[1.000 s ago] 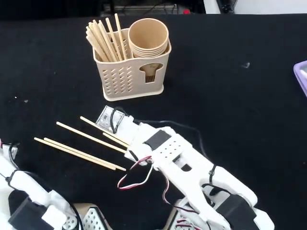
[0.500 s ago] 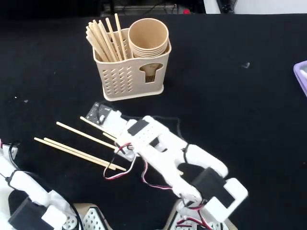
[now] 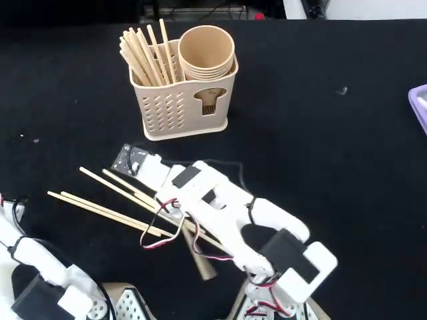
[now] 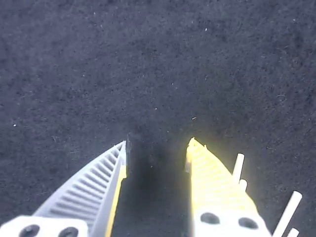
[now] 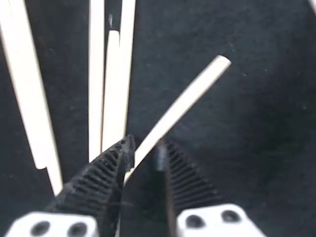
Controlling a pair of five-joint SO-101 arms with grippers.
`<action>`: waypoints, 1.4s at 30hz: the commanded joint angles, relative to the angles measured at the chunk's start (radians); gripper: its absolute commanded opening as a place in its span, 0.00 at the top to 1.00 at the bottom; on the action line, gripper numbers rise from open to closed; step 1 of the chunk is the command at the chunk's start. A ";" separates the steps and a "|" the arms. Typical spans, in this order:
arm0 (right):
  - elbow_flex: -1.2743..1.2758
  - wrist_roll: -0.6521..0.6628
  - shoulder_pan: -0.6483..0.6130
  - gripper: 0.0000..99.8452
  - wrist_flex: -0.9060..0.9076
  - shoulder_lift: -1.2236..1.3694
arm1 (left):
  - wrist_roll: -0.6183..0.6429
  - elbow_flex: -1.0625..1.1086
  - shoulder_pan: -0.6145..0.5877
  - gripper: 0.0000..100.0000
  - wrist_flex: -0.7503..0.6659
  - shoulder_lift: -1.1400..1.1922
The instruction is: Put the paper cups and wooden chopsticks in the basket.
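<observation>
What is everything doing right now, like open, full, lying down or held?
Basket: upright, both compartments filled.
Paper cups: stacked in the basket.
Basket chopsticks: standing in the basket.
Loose chopsticks: lying on the table.
Right pincer: shut on one chopstick.
Left pincer: open, empty.

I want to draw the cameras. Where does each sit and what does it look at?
High view: fixed above the table, looking down at the basket, loose chopsticks, left arm, right arm.
Left wrist view: on the left arm, facing the table; open left claw shows.
Right wrist view: on the right arm, facing down; right claw grips one chopstick.
Shared: high and right wrist views both show the loose chopsticks.
</observation>
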 commanded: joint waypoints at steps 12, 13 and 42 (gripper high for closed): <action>-0.042 -0.006 -0.014 0.80 0.089 -0.051 | -0.006 -0.050 0.012 0.80 -0.003 -0.018; -0.039 -0.005 -0.014 0.79 0.086 -0.051 | -0.006 -0.050 0.012 0.80 -0.003 -0.018; -0.079 0.006 -0.008 0.81 0.071 0.010 | -0.006 -0.047 0.013 0.80 -0.003 -0.018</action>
